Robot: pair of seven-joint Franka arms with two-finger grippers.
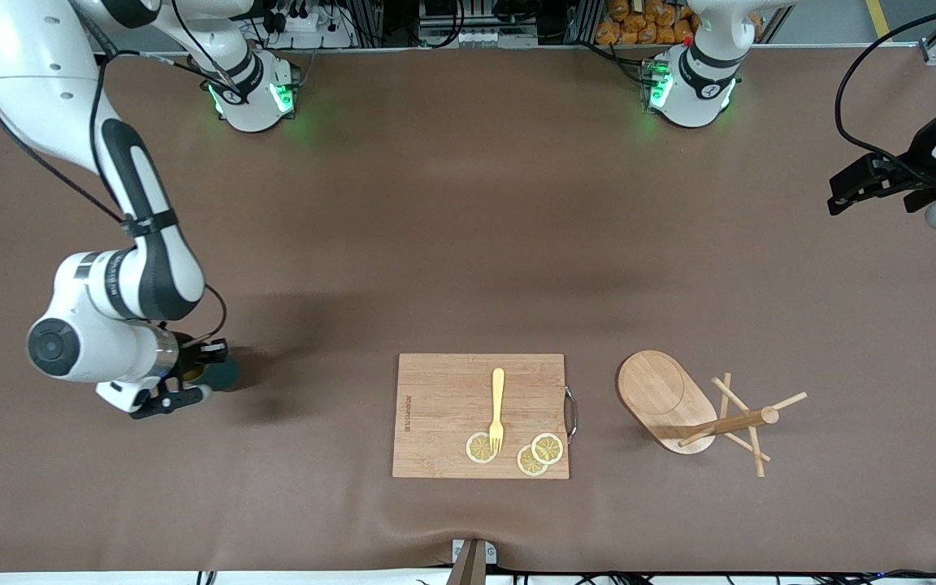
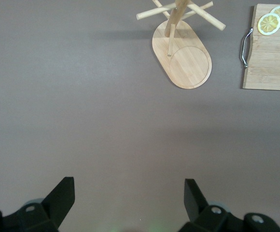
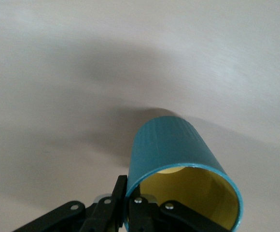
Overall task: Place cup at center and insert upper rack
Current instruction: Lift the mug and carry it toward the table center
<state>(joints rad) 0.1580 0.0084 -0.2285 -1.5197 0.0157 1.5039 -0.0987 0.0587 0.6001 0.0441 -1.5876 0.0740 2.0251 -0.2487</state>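
My right gripper point(image 1: 192, 375) is low at the right arm's end of the table point(image 1: 435, 244), clenched on the rim of the cup point(image 1: 220, 374). In the right wrist view one finger point(image 3: 115, 200) presses the outside of the teal wall and the other sits inside the yellow mouth, so the wall of the cup point(image 3: 178, 159) is pinched between them. The cup is tilted, its open mouth turned toward my wrist camera. I cannot tell whether its bottom touches the table or hangs just above it. Its handle does not show.

My left gripper point(image 1: 870, 188) waits in the air over the left arm's end of the table, fingers spread wide and holding nothing. In the left wrist view both black fingers point(image 2: 60, 198) stand well apart with only bare tabletop between them.

The mug tree point(image 1: 679, 402) stands nearer the front camera, between the cutting board point(image 1: 444, 406) and the left arm's end of the table. Its oval base rests flat, its post rises from the base, and thin pegs stick out near the post's top.

The cutting board lies at the middle of the table's near edge, just beside the mug tree but not touching it. A yellow fork point(image 1: 497, 406) lies on it, tines over one of three lemon slices point(image 1: 548, 448). A metal handle point(image 1: 571, 414) is on the board's edge facing the mug tree.
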